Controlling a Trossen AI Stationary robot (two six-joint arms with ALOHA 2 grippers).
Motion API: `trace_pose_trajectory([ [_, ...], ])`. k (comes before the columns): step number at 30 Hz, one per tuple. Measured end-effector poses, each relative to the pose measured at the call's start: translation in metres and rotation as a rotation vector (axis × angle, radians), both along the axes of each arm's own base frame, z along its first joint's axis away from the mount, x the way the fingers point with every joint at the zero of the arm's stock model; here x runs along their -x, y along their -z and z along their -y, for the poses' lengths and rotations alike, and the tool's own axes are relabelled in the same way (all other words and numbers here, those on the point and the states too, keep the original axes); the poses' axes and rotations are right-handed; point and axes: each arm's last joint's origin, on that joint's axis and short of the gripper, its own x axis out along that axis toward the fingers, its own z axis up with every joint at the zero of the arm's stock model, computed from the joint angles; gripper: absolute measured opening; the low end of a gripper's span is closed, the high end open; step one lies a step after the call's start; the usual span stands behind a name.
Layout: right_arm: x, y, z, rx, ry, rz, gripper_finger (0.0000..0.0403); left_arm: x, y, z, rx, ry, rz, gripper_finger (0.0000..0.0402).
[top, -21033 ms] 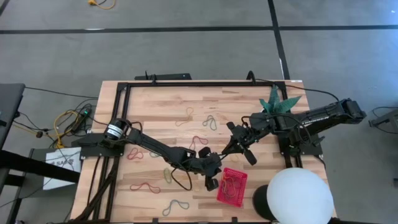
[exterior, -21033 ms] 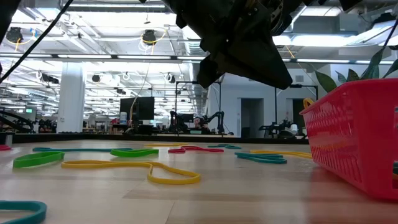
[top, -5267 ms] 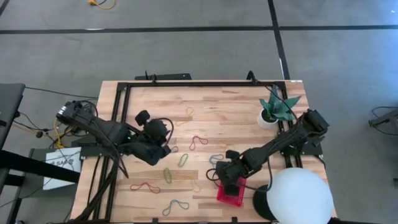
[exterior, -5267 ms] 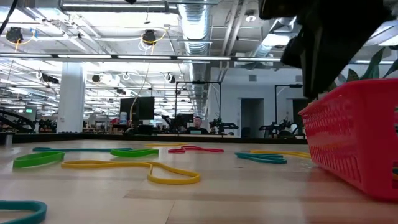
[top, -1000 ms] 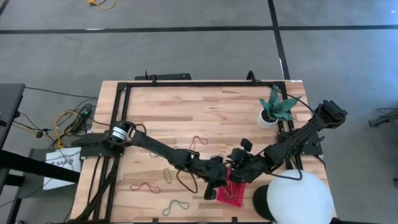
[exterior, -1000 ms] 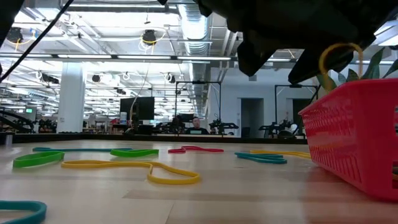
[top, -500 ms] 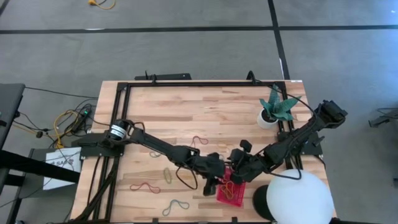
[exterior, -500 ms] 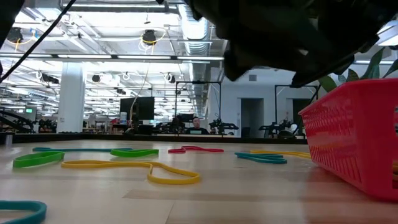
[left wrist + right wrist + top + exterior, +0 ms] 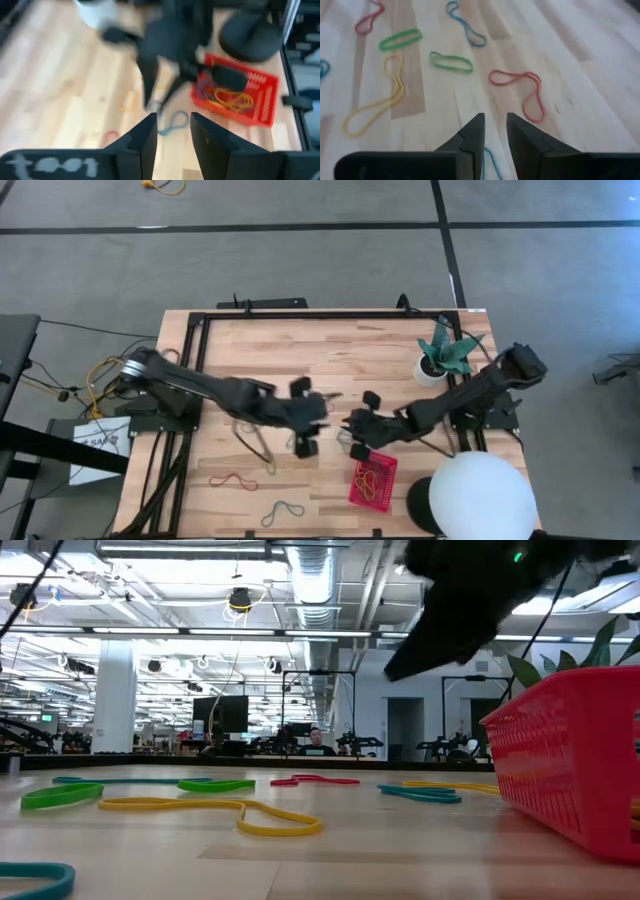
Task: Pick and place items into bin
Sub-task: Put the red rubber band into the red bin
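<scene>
The left gripper (image 9: 303, 415) has pulled back to the bin's (image 9: 374, 482) ten o'clock, fingers parted, empty. The right gripper (image 9: 357, 432) hovers at twelve, likewise parted and empty.

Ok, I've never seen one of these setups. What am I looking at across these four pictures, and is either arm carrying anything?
Two dark robot arms work at a wooden table. One picture looks straight down, one looks level across the tabletop, and two come from cameras on the arms' wrists.

From above, the left tool is over the middle of the table and the right tool is close beside it, just beyond the red basket. Both tools are open and carry nothing.

Coloured rubber bands lie loose on the wood, such as a red one and a green one. Several more already sit in the basket. A potted plant and a big white dome stand on the right.
</scene>
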Motion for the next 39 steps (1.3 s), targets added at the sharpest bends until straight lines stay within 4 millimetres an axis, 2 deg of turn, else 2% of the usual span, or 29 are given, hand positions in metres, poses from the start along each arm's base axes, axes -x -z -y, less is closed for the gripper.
trace_pose_trajectory([
  [3,-0.013,0.019,0.009,0.002,-0.055,-0.057,0.0075,0.025,-0.028,-0.008,-0.052,-0.069,0.064,0.0107],
  [5,-0.022,0.029,0.017,-0.006,-0.073,-0.098,0.0075,0.038,-0.039,-0.012,-0.088,-0.11,0.081,0.0107],
  [11,-0.058,0.035,0.055,-0.03,-0.016,-0.113,0.0075,0.062,-0.054,-0.021,-0.168,-0.221,0.1,0.0107],
  [18,-0.091,0.051,0.09,-0.056,0.024,-0.144,0.0075,0.062,-0.048,-0.02,-0.187,-0.226,0.054,0.0107],
  [24,-0.104,0.069,0.107,-0.036,0.05,-0.194,0.0075,0.061,-0.042,-0.019,-0.198,-0.228,0.011,0.0107],
  [35,-0.102,0.069,0.11,-0.073,0.028,-0.24,0.0075,0.062,-0.041,-0.016,-0.199,-0.219,0.009,0.0107],
  [39,-0.105,0.076,0.108,-0.103,0.029,-0.231,0.0075,0.062,-0.041,-0.016,-0.198,-0.22,0.009,0.0107],
])
